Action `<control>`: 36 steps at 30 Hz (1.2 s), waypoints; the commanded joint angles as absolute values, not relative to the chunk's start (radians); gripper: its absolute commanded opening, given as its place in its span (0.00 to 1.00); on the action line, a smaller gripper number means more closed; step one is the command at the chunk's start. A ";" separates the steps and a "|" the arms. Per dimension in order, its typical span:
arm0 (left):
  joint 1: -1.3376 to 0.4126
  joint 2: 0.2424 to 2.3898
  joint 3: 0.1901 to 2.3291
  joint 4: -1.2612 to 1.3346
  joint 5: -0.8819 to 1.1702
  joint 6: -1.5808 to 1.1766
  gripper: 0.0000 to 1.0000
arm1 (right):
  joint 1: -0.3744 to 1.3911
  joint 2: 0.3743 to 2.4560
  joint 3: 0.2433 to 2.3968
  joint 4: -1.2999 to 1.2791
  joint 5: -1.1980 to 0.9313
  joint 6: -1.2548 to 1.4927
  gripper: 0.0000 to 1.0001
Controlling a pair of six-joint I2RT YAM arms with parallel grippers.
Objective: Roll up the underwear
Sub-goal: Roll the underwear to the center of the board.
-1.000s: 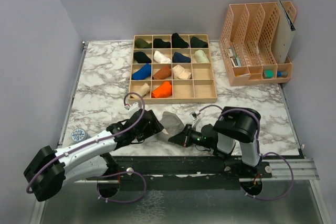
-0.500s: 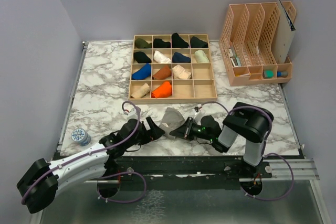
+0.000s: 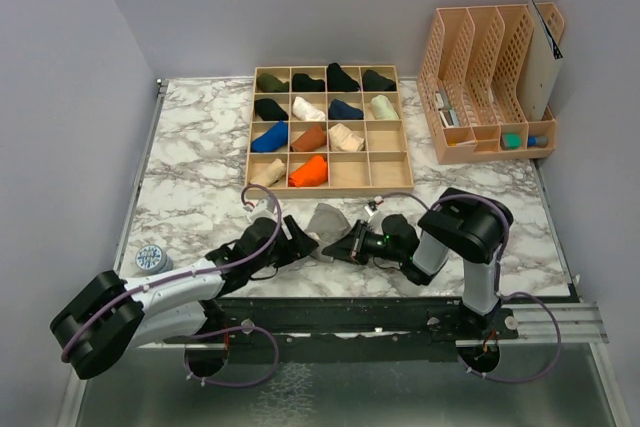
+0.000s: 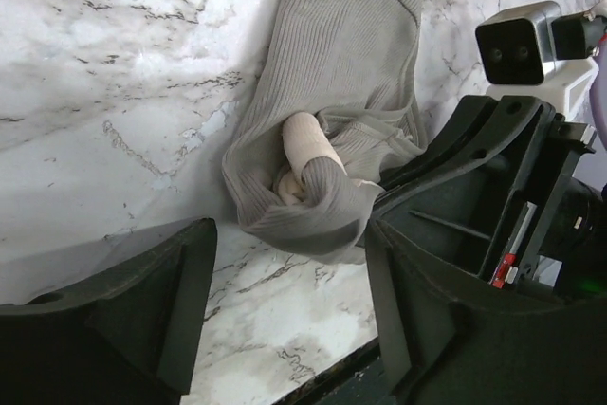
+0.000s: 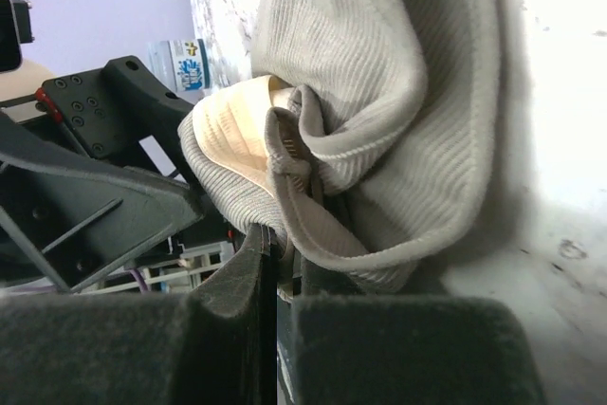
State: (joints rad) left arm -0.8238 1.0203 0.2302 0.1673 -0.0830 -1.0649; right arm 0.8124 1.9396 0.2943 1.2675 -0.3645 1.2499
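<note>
The grey ribbed underwear (image 3: 326, 220) lies crumpled near the table's front edge, its cream band (image 4: 308, 139) curled into a loose roll at the near end. My right gripper (image 3: 345, 245) comes in from the right, shut on the garment's lower hem (image 5: 322, 234). In the right wrist view the underwear (image 5: 379, 92) bunches up just above the closed fingers of the right gripper (image 5: 280, 244). My left gripper (image 4: 289, 272) is open, its two fingers on either side of the rolled end and just short of the cloth. In the top view the left gripper (image 3: 300, 244) sits at the garment's left.
A wooden compartment tray (image 3: 385, 175) with several rolled garments stands behind. A peach file organiser (image 3: 490, 77) stands at the back right. A small blue-and-white tub (image 3: 147, 259) sits by the left arm. The table's front edge runs right below both grippers.
My left arm drew back, then swung in again toward the garment's left side, its jaws narrowing slightly. The right gripper carried its pinched hem a little farther from the front edge.
</note>
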 commanded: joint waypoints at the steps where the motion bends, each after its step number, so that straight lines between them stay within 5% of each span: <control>1: -0.817 1.070 0.212 0.254 -0.100 -1.063 0.62 | 0.788 2.052 0.212 1.075 -0.322 1.261 0.03; 3: -0.817 1.098 0.230 0.239 -0.109 -1.048 0.52 | 0.780 2.070 0.197 1.120 -0.328 1.276 0.03; 10: -0.817 1.201 0.270 0.251 -0.130 -1.022 0.46 | 0.776 2.101 0.199 1.175 -0.360 1.263 0.10; 13: -0.818 1.231 0.289 0.245 -0.134 -0.992 0.34 | 0.776 2.104 0.198 1.182 -0.368 1.250 0.12; 18: -0.817 1.249 0.324 0.201 -0.138 -0.964 0.16 | 0.776 2.048 0.193 1.207 -0.396 1.169 0.28; 25: -0.819 1.241 0.352 0.173 -0.116 -0.950 0.14 | 0.776 1.762 0.190 0.978 -0.317 0.937 0.56; 29: -0.819 1.235 0.375 0.147 -0.104 -0.943 0.15 | 0.776 1.589 0.237 0.701 -0.240 0.780 0.57; 36: -0.820 1.235 0.421 0.080 -0.067 -0.951 0.15 | 0.787 1.300 0.233 0.635 -0.220 0.402 0.57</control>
